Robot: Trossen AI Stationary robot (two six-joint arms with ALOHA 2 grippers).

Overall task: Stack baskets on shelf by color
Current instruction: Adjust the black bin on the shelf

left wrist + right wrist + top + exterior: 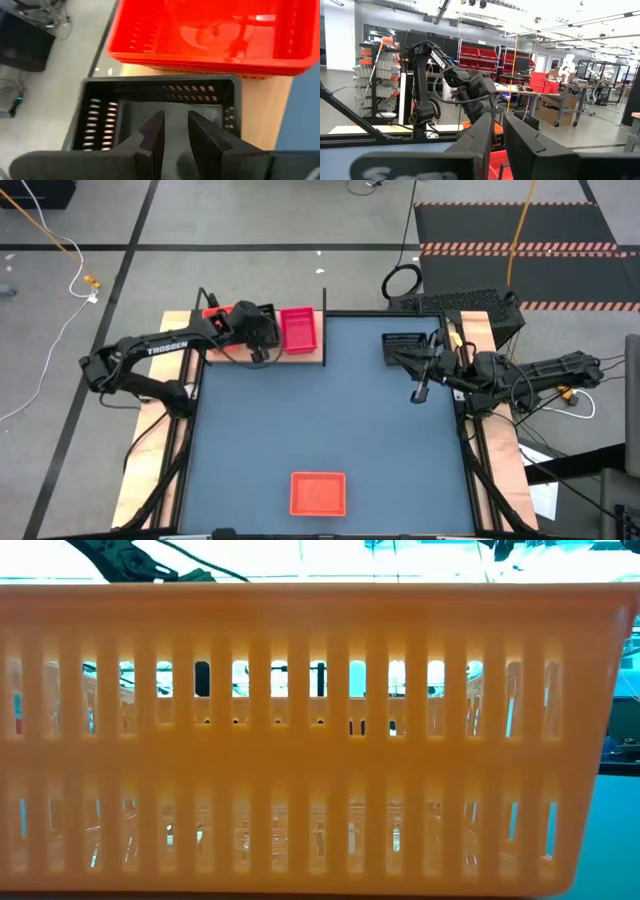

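Note:
The shelf (312,358) is a light-wood board at the table's far left, with thin black posts. On it stand a pink-red basket (298,330) and an orange-red basket (214,314). A black basket (160,84) sits between them, hidden under my left arm in the high view. My left gripper (262,332) (175,125) hangs over that black basket's inside, its fingers a narrow gap apart with nothing between them. My right gripper (420,393) (498,127) is shut and empty, above the table near a second black basket (403,345) at the far right.
An orange basket (318,492) rests on the table at the near edge and fills the low view (300,740). Bare blue-grey tabletop (330,420) lies between it and the shelf. One upright shelf post (324,292) stands by the pink-red basket.

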